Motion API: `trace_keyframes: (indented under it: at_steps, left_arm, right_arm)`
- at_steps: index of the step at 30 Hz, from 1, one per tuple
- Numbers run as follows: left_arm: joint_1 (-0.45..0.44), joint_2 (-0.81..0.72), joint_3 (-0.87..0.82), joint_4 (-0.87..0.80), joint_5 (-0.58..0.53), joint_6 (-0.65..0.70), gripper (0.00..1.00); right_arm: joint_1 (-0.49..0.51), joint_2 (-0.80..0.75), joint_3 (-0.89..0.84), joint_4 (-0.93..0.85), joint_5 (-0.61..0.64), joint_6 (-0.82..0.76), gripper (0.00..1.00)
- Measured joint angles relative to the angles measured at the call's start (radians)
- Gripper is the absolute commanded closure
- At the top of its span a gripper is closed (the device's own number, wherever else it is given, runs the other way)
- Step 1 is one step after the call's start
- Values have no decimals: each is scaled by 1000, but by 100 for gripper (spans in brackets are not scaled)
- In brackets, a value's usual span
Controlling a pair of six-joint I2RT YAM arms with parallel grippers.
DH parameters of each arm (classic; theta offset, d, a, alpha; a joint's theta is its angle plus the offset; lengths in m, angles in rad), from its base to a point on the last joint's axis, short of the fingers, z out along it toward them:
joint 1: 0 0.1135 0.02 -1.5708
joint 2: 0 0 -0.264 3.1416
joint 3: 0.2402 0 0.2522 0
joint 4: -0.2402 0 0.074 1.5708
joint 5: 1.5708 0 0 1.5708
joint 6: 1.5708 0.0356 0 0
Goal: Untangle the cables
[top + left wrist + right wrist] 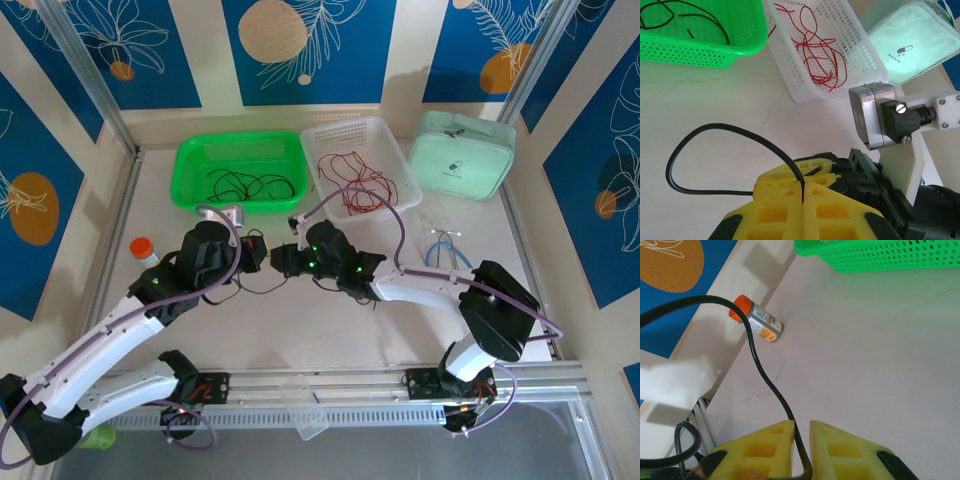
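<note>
At the far left an orange-capped bottle [145, 250] lies on the table [300, 330]. Right of it, the green basket [190, 160] holds loose black wires [245, 183].

In the middle, the left gripper [802, 187] has its yellow jaws pressed together on one black wire [715, 126], near its bare tip. The rest of that wire curls out in a free loop over the table. Just beside it, the right gripper [801, 427] is closing on the same wire in the narrow gap between its jaws.

Further right, the white basket [400, 140] holds the red wires [355, 180], and a mint case [462, 155] sits past it.

We judge the wire very light, limp and thin. It holds a soft curve but will flop, snag on other strands and slip from a loose pinch. We would grip it near an end or just beside a crossing and pull gently, since a hard tug could tighten a knot or strain the tiny tip.

From above, we see both grippers nose to nose and the two baskets sorted by colour, but the wire between the jaws is barely traceable. The left wrist view gives us the pinch point and the whole loop. The right wrist view shows the wire rising away toward the bottle.
</note>
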Motion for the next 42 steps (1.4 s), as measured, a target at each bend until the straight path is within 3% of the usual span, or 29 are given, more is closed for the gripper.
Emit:
trace_keyframes:
  at_steps: [3, 14, 22, 31, 35, 40, 42]
  left_arm:
    - [0, -8, 0, -1, 3, -1, 100]
    - [1, -34, 0, -35, 25, -1, 100]
    - [2, -43, 2, -150, 79, 29, 100]
    - [3, -45, -33, -207, 96, 35, 100]
    - [3, -25, -40, -205, 97, 44, 100]
    - [4, 11, -43, -100, 168, 119, 73]
    - [3, 18, -52, -13, 227, 169, 52]
  right_arm:
    - [0, -2, 5, 0, 8, -2, 100]
    - [-29, -79, 38, -103, 99, -98, 100]
    - [-176, -251, 106, -246, 207, -294, 100]
    - [-438, -383, 206, -351, 29, -340, 100]
    - [-466, -386, 250, -394, -91, -336, 100]
    - [-459, -389, 255, -439, -172, -333, 100]
    - [-458, -393, 255, -455, -187, -325, 100]
